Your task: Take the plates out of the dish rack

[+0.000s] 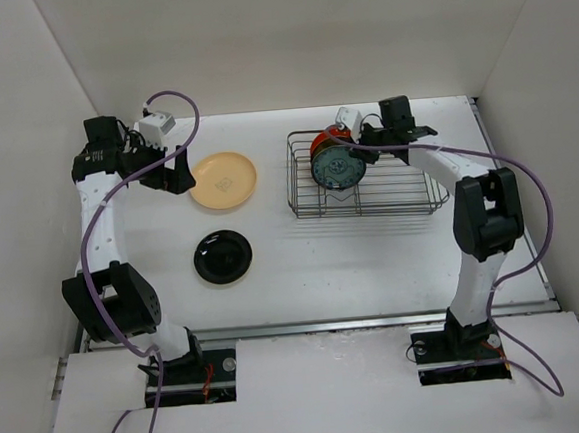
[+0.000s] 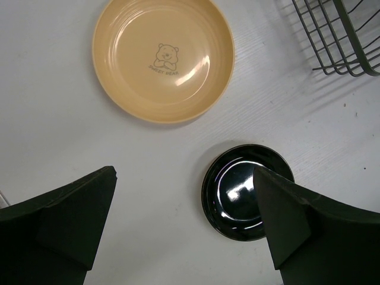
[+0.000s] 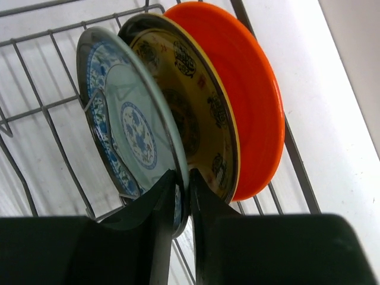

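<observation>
The right gripper point(image 3: 183, 178) is pinched narrow on the lower rim of a round blue-patterned plate point(image 3: 127, 119), 1 finger on each face. That plate stands upright in the rectangular dark wire dish rack point(image 1: 408, 195). Just beyond the gripper's plate stand a round yellow patterned plate point(image 3: 196, 113) and a round orange-red plate point(image 3: 249, 101). The left gripper point(image 2: 184, 178) gapes wide above the white table point(image 2: 47, 130). A large round peach plate point(image 2: 163, 59) lies ahead of it, and a small glossy black plate point(image 2: 237, 193) lies by its right finger.

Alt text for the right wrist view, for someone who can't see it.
The right end effector pinches the rim of a round blue-patterned plate upright in a dark wire dish rack, with a yellow patterned plate and an orange-red plate behind.
</observation>
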Controlling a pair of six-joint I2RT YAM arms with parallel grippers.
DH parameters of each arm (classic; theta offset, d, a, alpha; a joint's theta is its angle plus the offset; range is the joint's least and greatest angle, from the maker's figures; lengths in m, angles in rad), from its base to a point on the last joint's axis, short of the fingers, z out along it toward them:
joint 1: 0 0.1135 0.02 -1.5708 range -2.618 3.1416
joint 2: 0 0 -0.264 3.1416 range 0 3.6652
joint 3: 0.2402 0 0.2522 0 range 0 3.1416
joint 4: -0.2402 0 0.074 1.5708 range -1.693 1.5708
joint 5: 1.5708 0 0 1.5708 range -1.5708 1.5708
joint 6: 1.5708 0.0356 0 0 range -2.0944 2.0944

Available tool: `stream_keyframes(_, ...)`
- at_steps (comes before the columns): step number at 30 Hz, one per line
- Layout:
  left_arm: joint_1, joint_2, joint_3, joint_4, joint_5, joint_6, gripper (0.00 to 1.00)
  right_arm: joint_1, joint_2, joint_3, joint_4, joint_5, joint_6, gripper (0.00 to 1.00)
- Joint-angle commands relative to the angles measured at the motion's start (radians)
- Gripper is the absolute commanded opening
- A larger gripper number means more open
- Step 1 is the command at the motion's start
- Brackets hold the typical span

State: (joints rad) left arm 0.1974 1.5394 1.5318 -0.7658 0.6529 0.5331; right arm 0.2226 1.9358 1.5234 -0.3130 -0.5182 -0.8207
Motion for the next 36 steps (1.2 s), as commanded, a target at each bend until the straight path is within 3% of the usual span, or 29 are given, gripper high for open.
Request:
stream_keyframes(1, -0.004, -0.047, -0.015, 0.013, 0.010, -0.010, 1.00, 0.020, -0.070, -0.028, 0.083, 0.015, 0.034, 0.20)
stream_keyframes(8, -0.004, -0.078, -0.035, 0.013, 0.001, -0.010, 1.00, 0.029, -0.121, -0.046, 0.112, 0.035, 0.043, 0.03)
stream_keyframes(16, -0.004, -0.122, -0.044, 0.013, 0.019, -0.010, 1.00, 0.029, -0.211, -0.046, 0.121, 0.066, 0.071, 0.01)
stream_keyframes(21, -0.004, -0.140, -0.044, 0.013, 0.178, 0.014, 1.00, 0.029, -0.287, -0.007, 0.155, 0.075, 0.145, 0.00)
stream_keyframes(25, -0.015, -0.163, -0.064, 0.095, 0.389, -0.007, 1.00, 0.050, -0.322, 0.038, 0.155, 0.037, 0.291, 0.00)
stream_keyframes(28, -0.059, -0.174, -0.096, 0.244, 0.486, -0.112, 1.00, 0.099, -0.354, 0.049, 0.155, 0.003, 0.366, 0.00)
stream_keyframes(32, -0.139, -0.162, -0.107, 0.374, 0.511, -0.221, 1.00, 0.182, -0.396, 0.029, 0.164, -0.026, 0.449, 0.00)
stream_keyframes(36, -0.232, -0.131, -0.098, 0.416, 0.467, -0.236, 1.00, 0.254, -0.416, 0.020, 0.189, -0.051, 0.548, 0.00)
